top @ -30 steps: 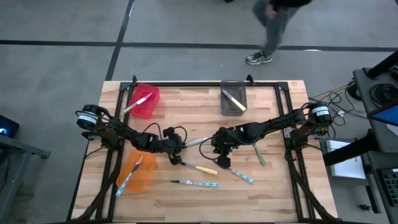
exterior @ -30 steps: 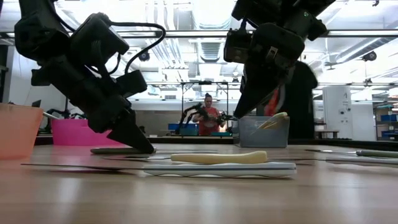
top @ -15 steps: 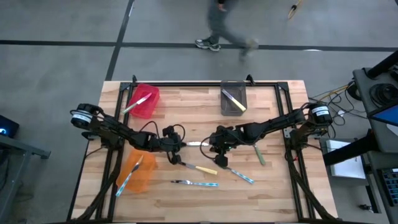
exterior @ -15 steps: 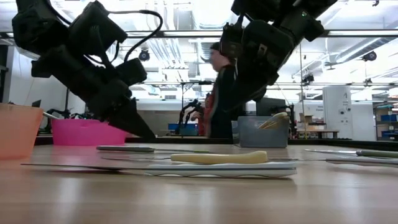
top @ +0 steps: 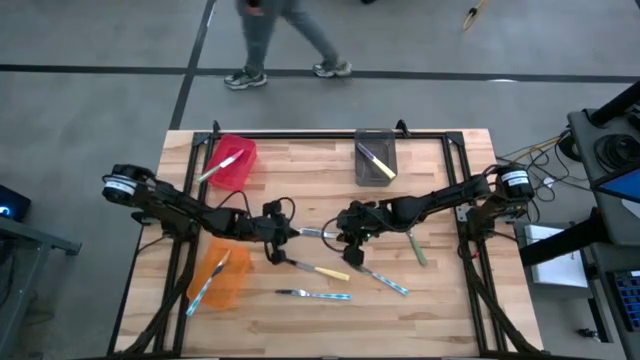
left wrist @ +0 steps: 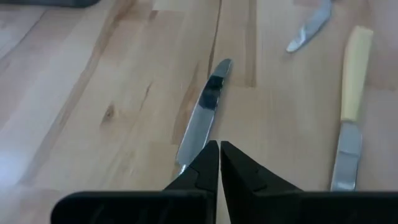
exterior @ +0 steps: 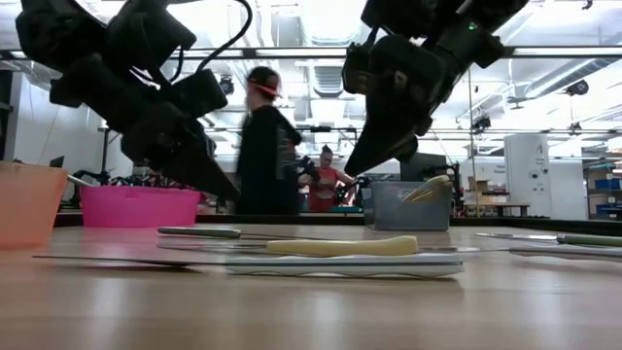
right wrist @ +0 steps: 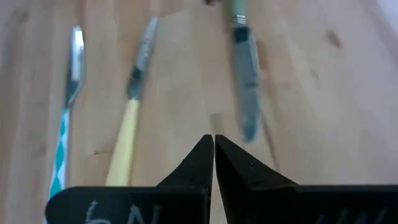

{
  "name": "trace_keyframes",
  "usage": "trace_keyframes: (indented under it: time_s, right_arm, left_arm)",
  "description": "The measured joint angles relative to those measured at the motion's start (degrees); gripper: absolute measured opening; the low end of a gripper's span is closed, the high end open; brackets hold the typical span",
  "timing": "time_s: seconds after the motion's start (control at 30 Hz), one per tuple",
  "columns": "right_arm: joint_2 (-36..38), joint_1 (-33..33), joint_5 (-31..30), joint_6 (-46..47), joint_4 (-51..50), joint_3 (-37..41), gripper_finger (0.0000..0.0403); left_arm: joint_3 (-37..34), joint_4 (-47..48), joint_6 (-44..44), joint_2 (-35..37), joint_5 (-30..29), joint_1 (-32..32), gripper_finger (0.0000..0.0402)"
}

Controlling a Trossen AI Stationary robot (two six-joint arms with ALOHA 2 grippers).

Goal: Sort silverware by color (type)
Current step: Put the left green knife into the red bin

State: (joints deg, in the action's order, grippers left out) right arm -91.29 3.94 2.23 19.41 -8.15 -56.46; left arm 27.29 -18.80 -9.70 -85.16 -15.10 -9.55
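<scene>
- Left end effector (top: pixel 284 233): fingers pressed together, holding nothing, poised above the counter (top: pixel 440 290) near its middle.
- A green-handled knife (top: pixel 318 233) lies flat between the two end effectors, blade tip toward the right one and just ahead of its fingertips, long axis along the line joining the arms.
- Right end effector (top: pixel 346 232): also closed and empty, hovering just beside the knife's tip end.
- Both arms reach inward, wrists pitched down; the right looks slightly nearer.

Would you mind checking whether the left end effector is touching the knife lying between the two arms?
Apart. In the low view the left end effector hangs above the knife, with background showing between its tip and the blade.
</scene>
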Motion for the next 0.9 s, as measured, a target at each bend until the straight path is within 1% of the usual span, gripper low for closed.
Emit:
trace_keyframes:
  time_s: [0.1,0.2,0.3,0.4,0.5,0.57,0.63,0.7,0.9]
  right_arm:
    - [0.0,-2.2,3.2,0.9,-5.8,-2.1,0.0009]
    - [0.0,-3.9,5.6,0.7,-14.3,-4.3,0.0008]
    - [0.0,-4.7,6.8,0.6,-23.2,-6.1,0.0008]
    - [0.0,-4.7,7.8,2.1,-25.8,-6.2,0.0008]
    - [0.0,-4.6,9.2,3.6,-30.6,-6.2,0.0009]
    - [0.0,-4.5,7.6,4.7,-30.1,-6.1,0.0008]
    - [-0.3,-4.6,6.8,5.0,-28.5,-6.0,0.0008]
    - [-1.1,-4.6,6.7,3.6,-25.8,-6.0,0.0009]
    - [-3.9,-4.6,6.8,-0.5,-13.7,-5.9,0.0008]
  left_arm:
    - [0.0,4.9,1.4,2.2,1.6,0.9,0.0001]
    - [0.0,9.4,1.5,3.7,1.7,1.9,0.0000]
    - [0.0,9.9,1.3,4.5,1.4,2.1,0.0000]
    - [0.0,9.7,1.5,4.6,1.1,2.1,0.0000]
    - [0.0,9.0,2.8,4.4,0.7,2.1,0.0000]
    - [0.0,8.1,3.6,3.9,0.6,2.2,0.0000]
    - [0.0,5.3,4.3,3.1,0.5,2.3,0.0000]
    - [0.0,3.3,4.8,2.1,0.5,2.5,0.0004]
    - [0.2,0.5,4.8,-2.0,0.5,3.8,0.0042]
